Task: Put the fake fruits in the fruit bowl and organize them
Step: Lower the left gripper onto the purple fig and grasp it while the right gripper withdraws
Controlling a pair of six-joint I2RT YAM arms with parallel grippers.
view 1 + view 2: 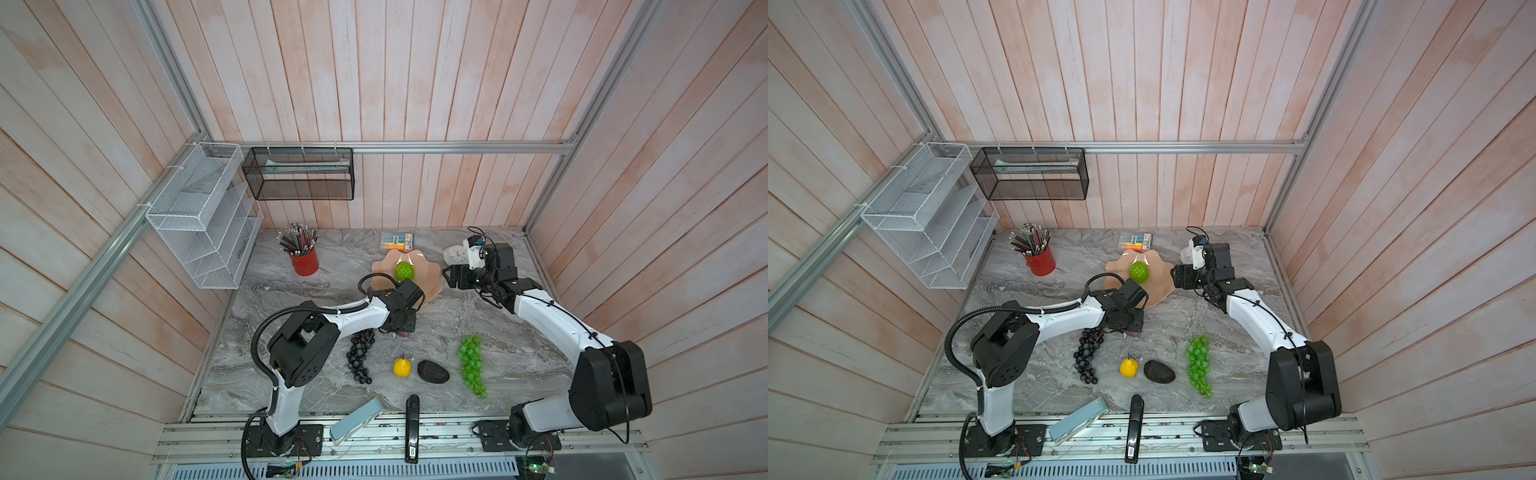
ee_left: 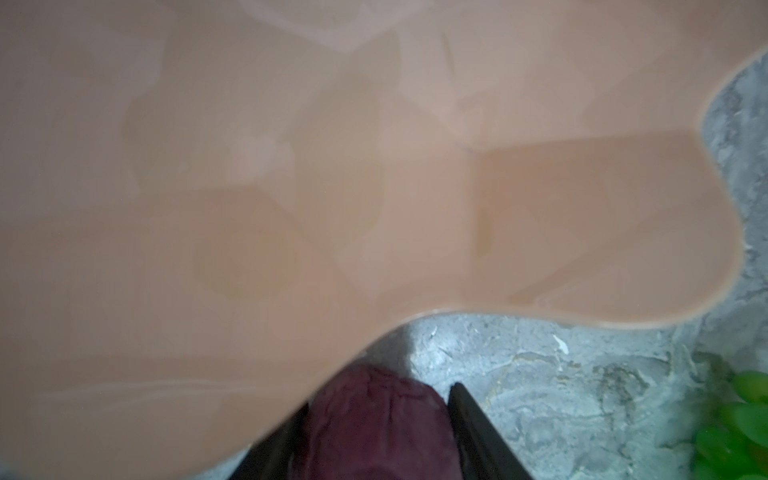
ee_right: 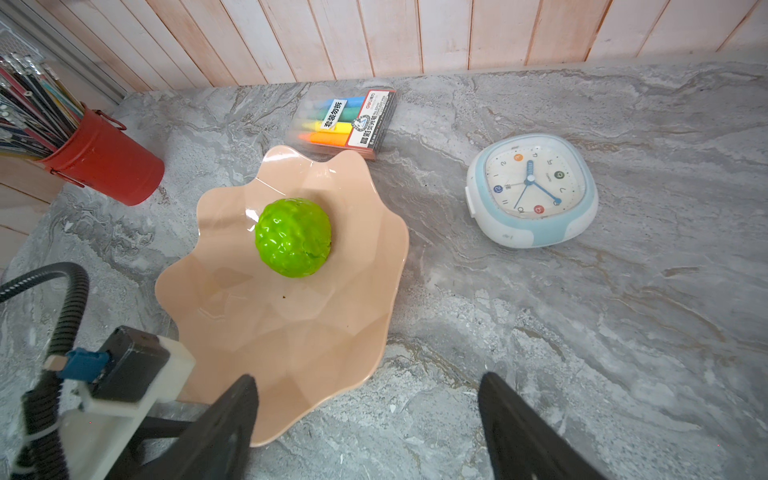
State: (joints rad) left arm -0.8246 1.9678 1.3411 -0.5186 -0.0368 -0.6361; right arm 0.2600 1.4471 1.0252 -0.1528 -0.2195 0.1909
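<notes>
Bowl [image 3: 291, 353] front bare; clock [image 3: 532, 191] nr.

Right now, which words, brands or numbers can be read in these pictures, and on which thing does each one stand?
"套装勿拆": white sticker on the highlighter pack.
"deli": the pack's red label; its other print is too blurred.
"5", "10", "11" and other hour numerals: face of the clock; its small word is unreadable.
White label on the black stapler: too small to read.

Marbled surface [image 1: 316, 291]: fruit bowl [image 3: 291, 332] and clock [image 3: 532, 191] are seen ahead of right jaws; purple fruit [image 2: 374, 424] is bracketed by left jaws, green grape bunch [image 2: 739, 419] off to their side.
</notes>
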